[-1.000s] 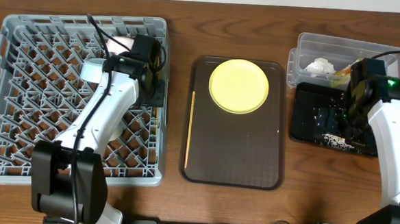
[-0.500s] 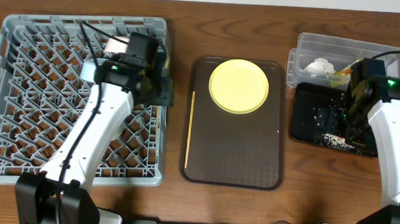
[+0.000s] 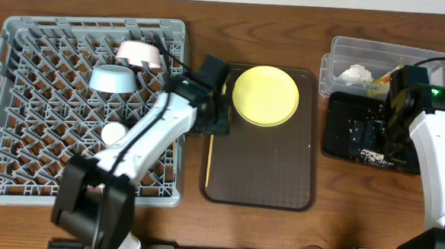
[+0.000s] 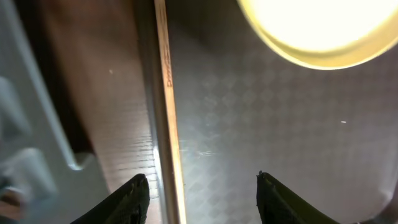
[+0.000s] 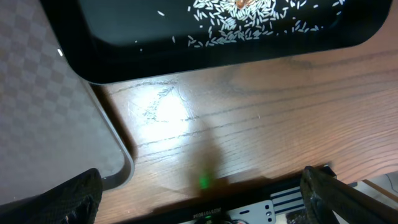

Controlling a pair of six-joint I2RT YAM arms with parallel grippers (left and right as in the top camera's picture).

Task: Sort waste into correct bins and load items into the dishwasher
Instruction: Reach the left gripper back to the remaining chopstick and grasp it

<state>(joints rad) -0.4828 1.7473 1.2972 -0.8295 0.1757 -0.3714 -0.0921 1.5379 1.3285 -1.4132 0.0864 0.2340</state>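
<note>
Left wrist view: left gripper (image 4: 200,186) spread above a chopstick on tray (image 4: 249,137).

The round plate (image 3: 265,95) is glowing pale yellow against the brown serving tray (image 3: 261,180), whose surface is showing a fine checkered texture. The rack (image 3: 22,160) is showing grey and carrying a light blue bowl (image 3: 113,79), a pinkish-white bowl (image 3: 139,54) and a white cup (image 3: 112,132). Whitish rice (image 3: 371,155) is speckling the black tray (image 3: 340,138). The worktop (image 3: 355,215) is showing brown wood grain.
</note>
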